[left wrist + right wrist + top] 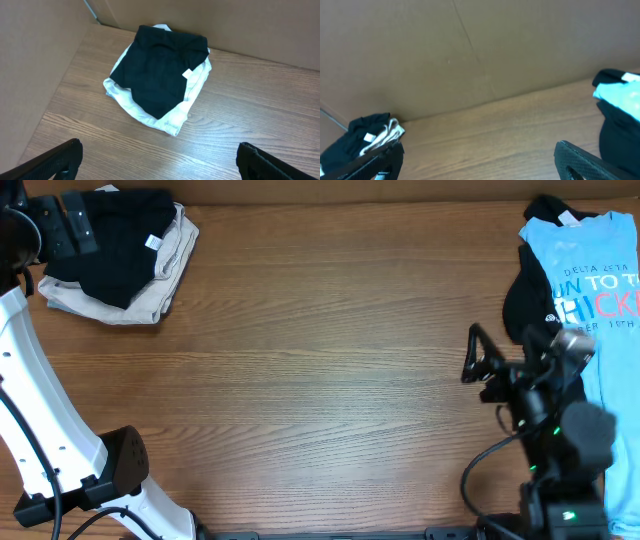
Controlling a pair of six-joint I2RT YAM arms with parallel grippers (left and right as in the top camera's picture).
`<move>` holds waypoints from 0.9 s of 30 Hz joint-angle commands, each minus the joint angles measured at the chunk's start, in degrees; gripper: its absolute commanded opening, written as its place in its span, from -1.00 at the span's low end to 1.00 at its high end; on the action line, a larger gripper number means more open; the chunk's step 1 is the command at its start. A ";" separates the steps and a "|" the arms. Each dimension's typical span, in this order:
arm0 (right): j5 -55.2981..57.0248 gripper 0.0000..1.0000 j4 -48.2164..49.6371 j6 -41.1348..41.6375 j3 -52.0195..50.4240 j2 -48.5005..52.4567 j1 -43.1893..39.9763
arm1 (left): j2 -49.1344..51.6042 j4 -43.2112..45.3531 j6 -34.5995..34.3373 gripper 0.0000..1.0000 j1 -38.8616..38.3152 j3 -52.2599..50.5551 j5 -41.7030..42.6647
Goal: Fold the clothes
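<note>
A folded pile, a black garment point(120, 240) on a cream garment point(150, 290), lies at the table's far left corner; it also shows in the left wrist view point(160, 75). A light blue printed T-shirt point(590, 280) lies unfolded at the right edge over a black garment point(522, 300). My left gripper point(78, 225) is open and empty, raised by the folded pile point(160, 155). My right gripper point(468, 355) is open and empty, just left of the blue T-shirt, over bare wood point(480, 155).
The wooden table point(330, 360) is walled by brown cardboard at the back point(470, 50) and on the left point(35, 60). The left arm's white link point(40, 410) rises along the left edge. The right arm's black body point(560, 440) stands at the front right.
</note>
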 commanded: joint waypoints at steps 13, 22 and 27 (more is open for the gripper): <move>0.17 1.00 14.29 0.04 -28.89 -16.24 0.31 | -0.02 0.09 0.90 0.99 -0.39 -0.17 0.04; 1.79 1.00 10.82 0.02 -31.80 -22.67 0.26 | -0.02 0.09 0.90 1.00 -0.39 -0.17 0.04; 1.84 1.00 4.70 0.02 -31.80 -29.92 0.26 | -0.02 0.09 0.90 1.00 -0.39 -0.17 0.04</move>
